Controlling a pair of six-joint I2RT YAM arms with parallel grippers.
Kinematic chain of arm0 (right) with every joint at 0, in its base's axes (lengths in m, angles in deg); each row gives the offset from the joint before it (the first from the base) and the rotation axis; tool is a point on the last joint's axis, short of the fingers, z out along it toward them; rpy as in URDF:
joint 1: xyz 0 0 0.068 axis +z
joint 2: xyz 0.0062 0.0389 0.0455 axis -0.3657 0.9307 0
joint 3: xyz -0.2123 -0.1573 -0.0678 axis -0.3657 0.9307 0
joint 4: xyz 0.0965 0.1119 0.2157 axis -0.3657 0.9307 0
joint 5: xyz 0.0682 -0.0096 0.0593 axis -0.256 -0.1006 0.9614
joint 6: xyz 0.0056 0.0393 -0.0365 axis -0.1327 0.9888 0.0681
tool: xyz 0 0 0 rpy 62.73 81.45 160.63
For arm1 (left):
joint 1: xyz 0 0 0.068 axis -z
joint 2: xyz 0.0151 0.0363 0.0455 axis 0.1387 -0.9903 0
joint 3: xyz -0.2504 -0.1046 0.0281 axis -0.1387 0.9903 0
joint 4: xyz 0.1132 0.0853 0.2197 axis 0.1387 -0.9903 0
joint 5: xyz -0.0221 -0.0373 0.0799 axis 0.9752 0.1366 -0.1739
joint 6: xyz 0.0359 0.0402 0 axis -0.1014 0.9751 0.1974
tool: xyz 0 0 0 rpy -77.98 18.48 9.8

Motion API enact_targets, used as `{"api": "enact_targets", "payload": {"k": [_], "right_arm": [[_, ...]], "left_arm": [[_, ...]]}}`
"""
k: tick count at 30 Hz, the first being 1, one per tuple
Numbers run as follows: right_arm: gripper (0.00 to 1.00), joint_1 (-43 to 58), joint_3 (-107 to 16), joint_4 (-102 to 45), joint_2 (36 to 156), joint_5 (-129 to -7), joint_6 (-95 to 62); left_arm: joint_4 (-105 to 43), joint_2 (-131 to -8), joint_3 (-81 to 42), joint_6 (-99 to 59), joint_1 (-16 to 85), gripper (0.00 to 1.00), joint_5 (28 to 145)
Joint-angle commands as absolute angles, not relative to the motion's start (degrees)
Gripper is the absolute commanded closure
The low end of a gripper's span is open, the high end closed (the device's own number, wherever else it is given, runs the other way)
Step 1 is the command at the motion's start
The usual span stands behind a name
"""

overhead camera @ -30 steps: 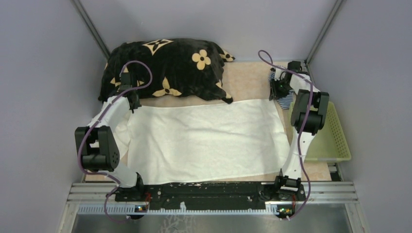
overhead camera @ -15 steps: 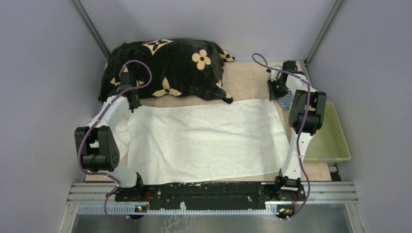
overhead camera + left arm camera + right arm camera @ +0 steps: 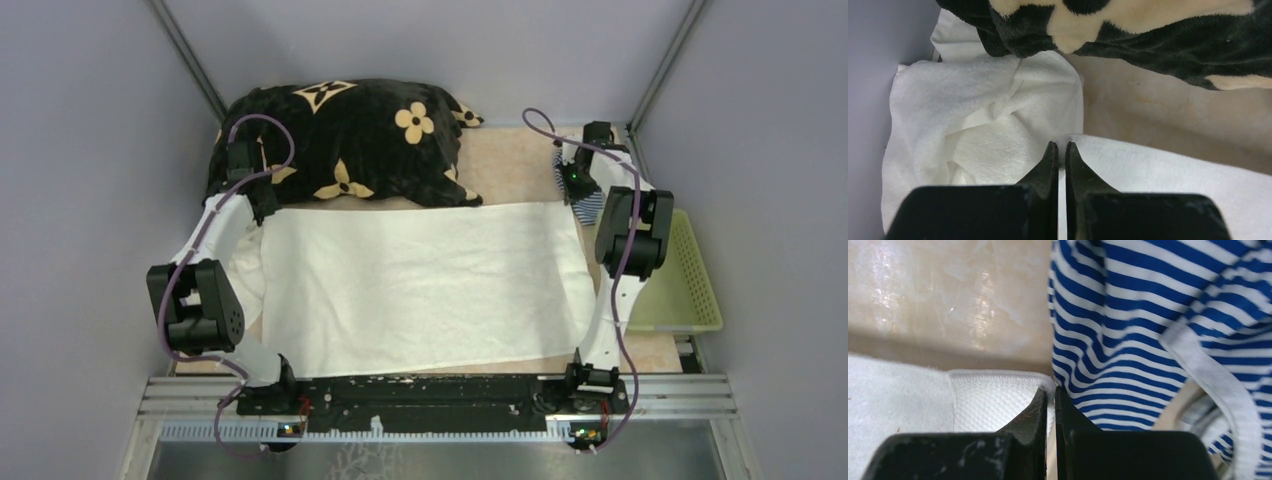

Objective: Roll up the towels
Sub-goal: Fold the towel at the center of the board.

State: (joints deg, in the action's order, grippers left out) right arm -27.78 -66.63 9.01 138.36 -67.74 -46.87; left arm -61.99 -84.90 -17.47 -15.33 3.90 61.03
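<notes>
Since the earlier frame, your left arm has carried its corner of the large white towel farther back, toward the black flowered pillow, and the towel's far edge now lies straighter. Your left gripper has its jaws closed on the towel's far left corner, just beside a second, crumpled white towel. Your right gripper has its jaws closed on the towel's far right corner, touching the blue-and-white striped garment. Note the large towel lies flat across the counter. A yellow-green basket sits at the right.
</notes>
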Motion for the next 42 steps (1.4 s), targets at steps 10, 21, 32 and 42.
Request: {"api": "enact_targets", "payload": {"k": [10, 21, 32, 42], "right_arm": [[1.0, -31.3, -63.9, -0.8, 124.5, -71.2, -43.5], [1.0, -31.4, -63.9, -8.4, 122.9, -68.6, -44.2], [1.0, -31.4, -60.5, -11.9, 118.7, -65.1, -50.4], [1.0, -31.3, -53.1, -15.8, 112.4, -63.3, -50.4]], "left_arm": [[-56.6, -80.4, -17.0, -15.6, -1.8, 1.0, 66.8], [-46.3, -83.1, -19.3, -11.5, -3.5, 1.0, 73.2], [-42.1, -86.5, -25.6, -7.1, -3.7, 1.0, 79.8], [-42.2, -83.2, -22.7, -5.5, -3.6, 1.0, 81.8]]}}
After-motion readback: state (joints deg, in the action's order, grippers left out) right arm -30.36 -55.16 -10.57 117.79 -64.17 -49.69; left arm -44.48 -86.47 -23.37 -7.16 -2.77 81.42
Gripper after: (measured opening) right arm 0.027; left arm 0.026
